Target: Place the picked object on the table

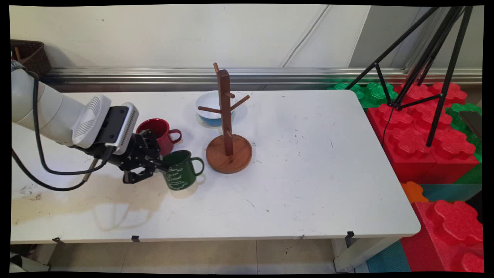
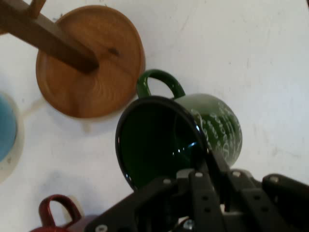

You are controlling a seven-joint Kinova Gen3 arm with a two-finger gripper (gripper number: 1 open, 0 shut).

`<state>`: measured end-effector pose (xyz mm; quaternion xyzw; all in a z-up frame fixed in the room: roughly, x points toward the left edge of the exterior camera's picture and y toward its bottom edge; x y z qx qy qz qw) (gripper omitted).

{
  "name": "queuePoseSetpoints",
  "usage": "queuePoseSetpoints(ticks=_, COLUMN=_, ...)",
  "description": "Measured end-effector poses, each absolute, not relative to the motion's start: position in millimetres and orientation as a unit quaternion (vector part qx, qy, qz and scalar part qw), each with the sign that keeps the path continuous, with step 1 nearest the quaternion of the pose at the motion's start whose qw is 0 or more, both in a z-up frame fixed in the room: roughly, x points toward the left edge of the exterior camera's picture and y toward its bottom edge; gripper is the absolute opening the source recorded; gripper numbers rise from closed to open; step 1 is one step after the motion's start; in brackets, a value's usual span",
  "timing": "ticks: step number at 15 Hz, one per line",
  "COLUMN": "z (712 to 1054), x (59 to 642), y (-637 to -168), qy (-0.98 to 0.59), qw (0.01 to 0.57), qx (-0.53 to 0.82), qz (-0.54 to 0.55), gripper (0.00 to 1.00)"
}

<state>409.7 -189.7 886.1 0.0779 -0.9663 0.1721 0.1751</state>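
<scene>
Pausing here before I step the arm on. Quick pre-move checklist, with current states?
1. Grip on green mug: gripper pinches its rim wall, one finger inside, one outside. Ok.
2. Mug level: tilted in main view, seemingly off the table. Not ok.
3. Mug contents: inside looks dark and empty. Ok.
4. Red mug: close behind the gripper, apart from it. Ok, but tight.
5. Mug tree: upright, pegs bare, base just right of the green mug's handle. Ok.
6. Bowl behind the tree: out of the way. Ok.
</scene>
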Motion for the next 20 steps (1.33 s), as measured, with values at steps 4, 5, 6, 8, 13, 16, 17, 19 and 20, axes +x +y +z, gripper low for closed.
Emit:
queuePoseSetpoints(ticks=4, z=882.9, x=417.1, y=-189.4, qy=-0.972, qw=0.146, qx=0.052, qz=0.178, gripper=0.0)
queuePoseSetpoints(ticks=5, z=881.8, x=417.8, y=-189.6, qy=-0.972, qw=0.143, qx=0.05, qz=0.179, gripper=0.0)
queuePoseSetpoints(ticks=6, z=880.2, x=418.7, y=-190.0, qy=-0.973, qw=0.138, qx=0.046, qz=0.18, gripper=0.0)
queuePoseSetpoints(ticks=8, z=877.1, x=419.4, y=-191.0, qy=-0.974, qw=0.131, qx=0.04, qz=0.182, gripper=0.0)
queuePoseSetpoints(ticks=13, z=865.2, x=421.1, y=-194.9, qy=-0.976, qw=0.112, qx=0.028, qz=0.187, gripper=0.0)
queuePoseSetpoints(ticks=16, z=858.8, x=422.7, y=-196.2, qy=-0.976, qw=0.104, qx=0.027, qz=0.188, gripper=0.0)
queuePoseSetpoints(ticks=17, z=856.4, x=423.4, y=-196.5, qy=-0.977, qw=0.101, qx=0.026, qz=0.188, gripper=0.0)
queuePoseSetpoints(ticks=19, z=851.3, x=425.2, y=-196.3, qy=-0.977, qw=0.096, qx=0.026, qz=0.187, gripper=0.0)
queuePoseSetpoints(ticks=20, z=849.4, x=425.9, y=-196.1, qy=-0.978, qw=0.094, qx=0.025, qz=0.187, gripper=0.0)
